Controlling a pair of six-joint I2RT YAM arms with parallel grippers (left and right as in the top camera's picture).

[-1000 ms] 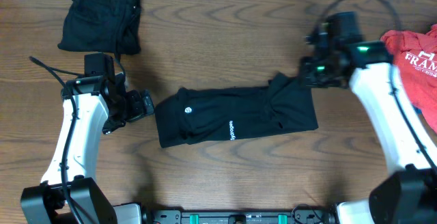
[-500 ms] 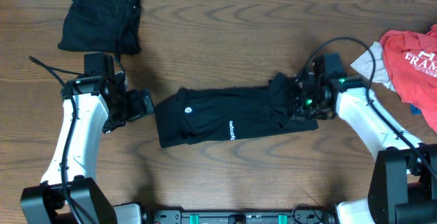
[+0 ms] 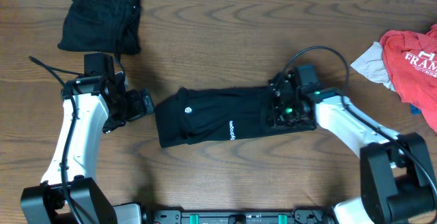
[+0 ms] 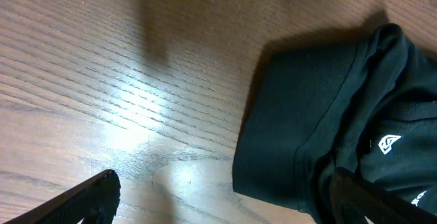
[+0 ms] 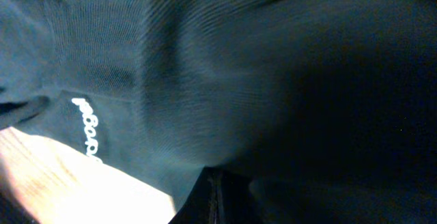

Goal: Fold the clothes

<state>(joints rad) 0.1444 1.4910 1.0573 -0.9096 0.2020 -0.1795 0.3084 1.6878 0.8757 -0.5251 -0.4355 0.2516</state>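
1. Moving left, our right gripper reached the middle black top, fingers pressed together.
2. Our left gripper stood spread beside it.
3. We counted two black tops, one red tee, one grey piece.

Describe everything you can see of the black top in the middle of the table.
The black top is soft fabric, folded into a long band lying flat on the wooden table. A white logo sits near its left end, white lettering near the middle. Its right end is bunched under the shut right gripper; whether fabric is pinched cannot be told. The open left gripper sits just off its left edge.
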